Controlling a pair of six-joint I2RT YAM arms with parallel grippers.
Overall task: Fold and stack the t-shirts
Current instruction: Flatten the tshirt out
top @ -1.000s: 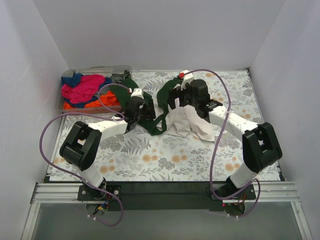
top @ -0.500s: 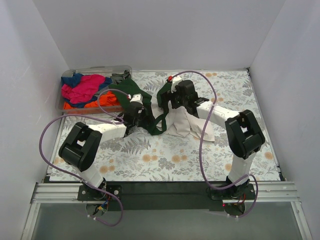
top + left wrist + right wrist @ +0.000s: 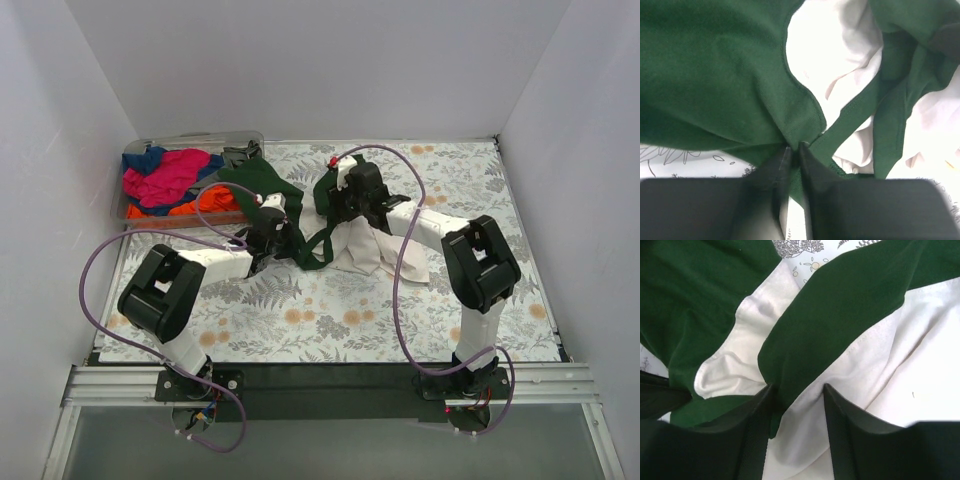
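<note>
The cream t-shirt (image 3: 378,252) with dark green sleeves lies crumpled in the middle of the floral table (image 3: 330,320). My left gripper (image 3: 283,232) is down on its left side. In the left wrist view the left gripper (image 3: 795,148) is shut on a pinch of green cloth (image 3: 715,75) beside the cream body (image 3: 830,55). My right gripper (image 3: 340,205) sits at the shirt's upper middle. In the right wrist view the right gripper (image 3: 798,390) stands half open, with a fold of green sleeve (image 3: 840,305) and cream cloth (image 3: 900,365) between the jaws.
A clear plastic bin (image 3: 135,152) at the back left holds magenta (image 3: 170,175), orange (image 3: 195,206) and blue (image 3: 145,160) t-shirts. One green sleeve (image 3: 255,180) reaches toward the bin. White walls close in the left, back and right sides.
The left jaws have closed on the green cloth. The right arm has swung left over the shirt's upper middle, and its jaws have narrowed round a fold.
</note>
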